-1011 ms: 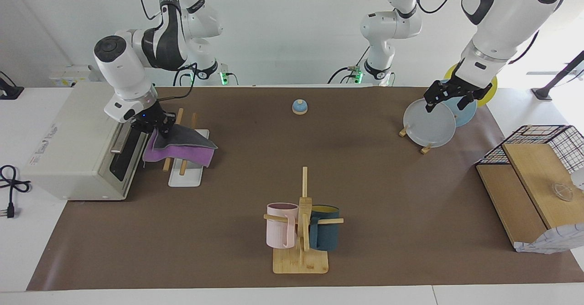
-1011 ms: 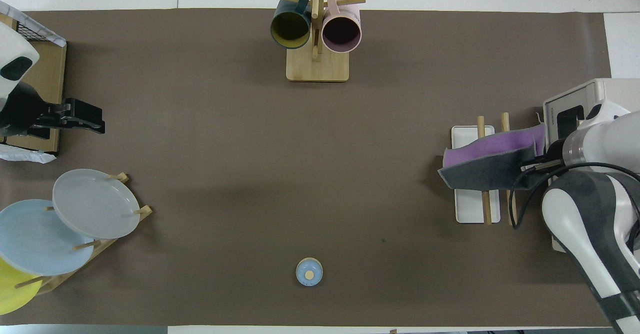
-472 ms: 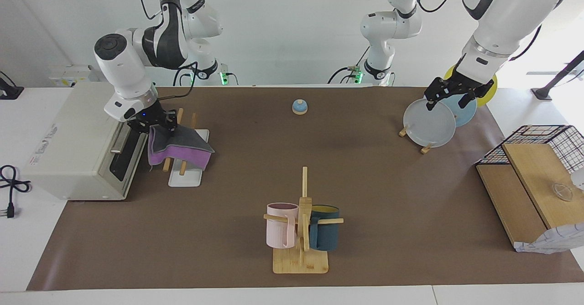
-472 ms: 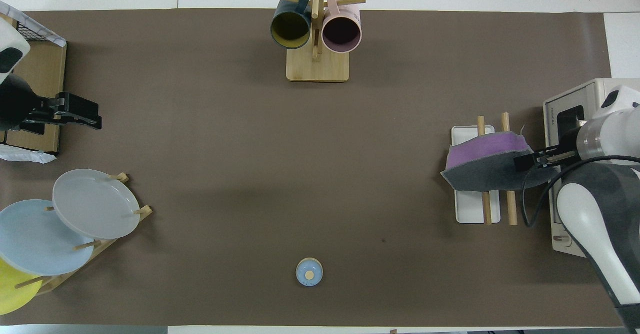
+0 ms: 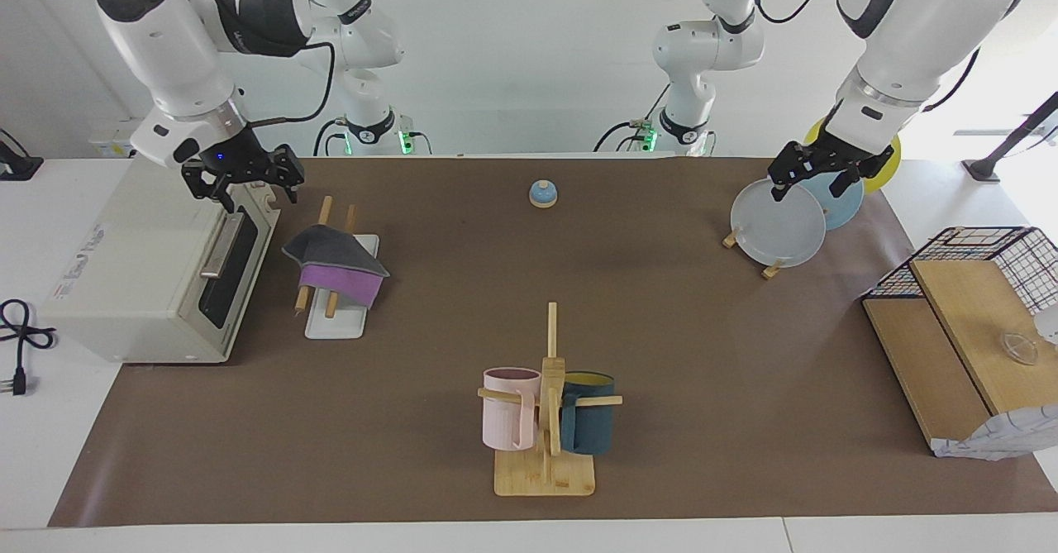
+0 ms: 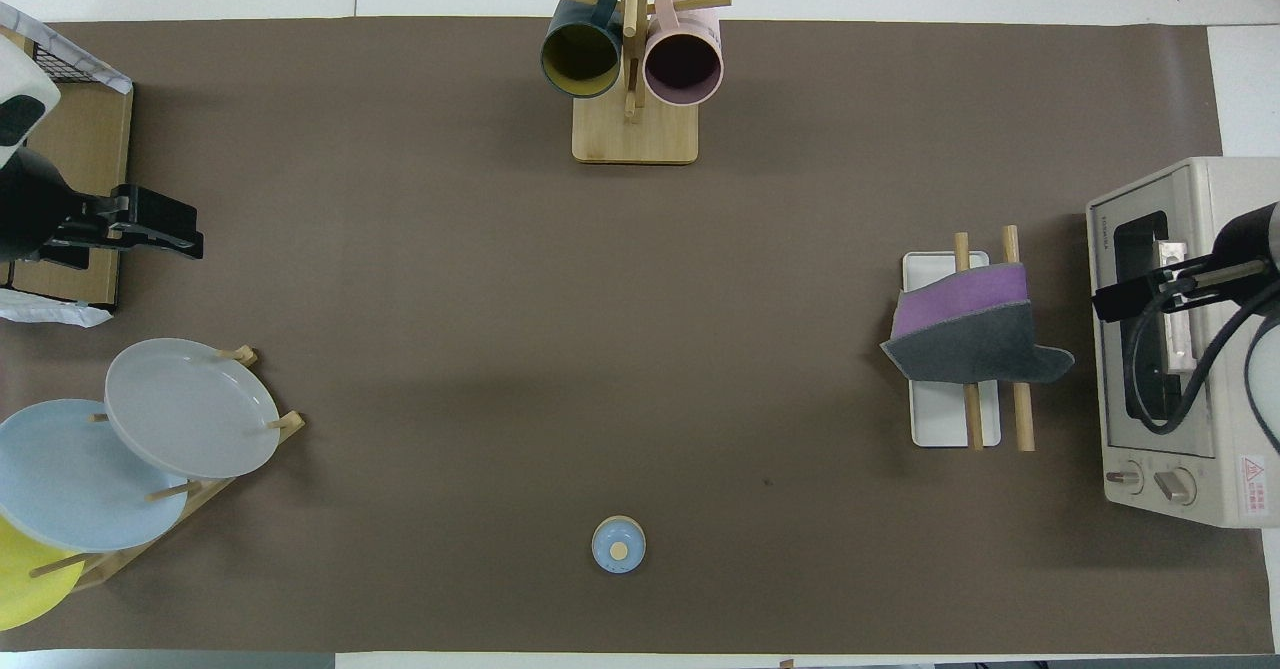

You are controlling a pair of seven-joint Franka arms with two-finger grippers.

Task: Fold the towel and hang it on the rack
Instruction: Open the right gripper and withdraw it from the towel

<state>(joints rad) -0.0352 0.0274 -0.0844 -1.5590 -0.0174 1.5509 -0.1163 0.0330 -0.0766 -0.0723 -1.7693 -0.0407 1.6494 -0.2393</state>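
The right tool (image 5: pixel 241 181) had been raised, wide open, over the oven (image 5: pixel 140 264); the towel (image 5: pixel 337 262) was left draped on the rack (image 5: pixel 337 321) beside and below it.

3 plates (image 5: pixel 778 226), 2 mugs (image 5: pixel 510 419)

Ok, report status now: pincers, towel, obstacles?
Right pincer open over toaster oven. Left pincer open, waiting. Purple-grey towel draped on wooden-rod rack.

You had open bench (image 5: pixel 661 321) mid-way between the mug stand (image 5: pixel 545 421) and bell (image 5: pixel 542 194). The toaster oven (image 5: pixel 149 264) crowded the rack (image 5: pixel 335 288) and its draped towel (image 5: pixel 335 259); your right hand (image 5: pixel 240 179) hung over the oven.
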